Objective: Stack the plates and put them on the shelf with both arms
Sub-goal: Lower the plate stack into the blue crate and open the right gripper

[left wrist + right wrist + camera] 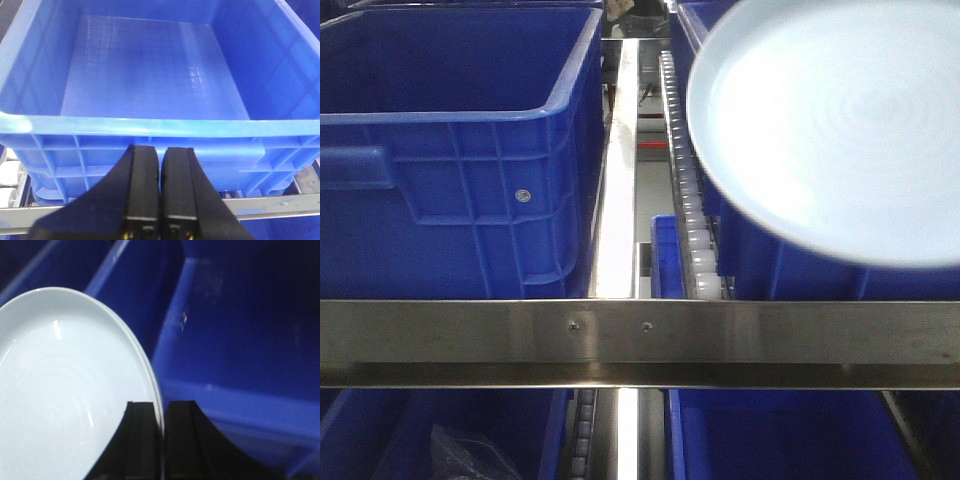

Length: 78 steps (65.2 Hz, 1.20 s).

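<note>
A large pale blue-white plate [830, 125] hangs tilted in the air at the upper right of the front view, in front of a blue bin. In the right wrist view the same plate [65, 390] fills the left side, and my right gripper [161, 410] is shut on its rim, one finger on each face. My left gripper [160, 155] is shut with nothing between its fingers, just in front of the near wall of an empty blue bin [150, 80]. Neither gripper shows in the front view.
Blue plastic bins [450, 150] stand on the shelf's roller tracks [685, 180] left and right. A steel shelf rail [640, 340] crosses the front view, with more blue bins [790, 440] below it. A deep blue bin [250, 330] lies beyond the held plate.
</note>
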Each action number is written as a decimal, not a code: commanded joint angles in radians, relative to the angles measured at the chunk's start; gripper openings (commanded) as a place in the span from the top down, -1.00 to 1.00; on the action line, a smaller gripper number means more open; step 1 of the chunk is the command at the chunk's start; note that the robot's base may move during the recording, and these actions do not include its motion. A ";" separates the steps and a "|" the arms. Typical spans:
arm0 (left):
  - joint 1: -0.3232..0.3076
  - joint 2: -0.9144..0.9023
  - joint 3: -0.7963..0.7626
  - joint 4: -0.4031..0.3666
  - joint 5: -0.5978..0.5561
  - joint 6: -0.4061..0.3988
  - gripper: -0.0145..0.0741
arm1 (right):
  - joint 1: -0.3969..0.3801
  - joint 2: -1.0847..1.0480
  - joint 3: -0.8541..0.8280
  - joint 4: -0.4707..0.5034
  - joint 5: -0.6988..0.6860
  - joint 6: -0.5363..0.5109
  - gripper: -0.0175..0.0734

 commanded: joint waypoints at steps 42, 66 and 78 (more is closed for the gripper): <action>0.000 -0.003 -0.029 0.000 -0.080 -0.007 0.48 | -0.276 0.592 -0.684 -0.002 -0.160 -0.004 0.51; 0.000 -0.003 -0.029 0.000 -0.080 -0.007 0.48 | -0.355 0.709 -0.705 -0.002 -0.159 -0.004 -0.48; 0.000 -0.003 -0.029 0.000 -0.080 -0.007 0.48 | -0.356 0.704 -0.705 -0.002 -0.156 -0.004 -0.43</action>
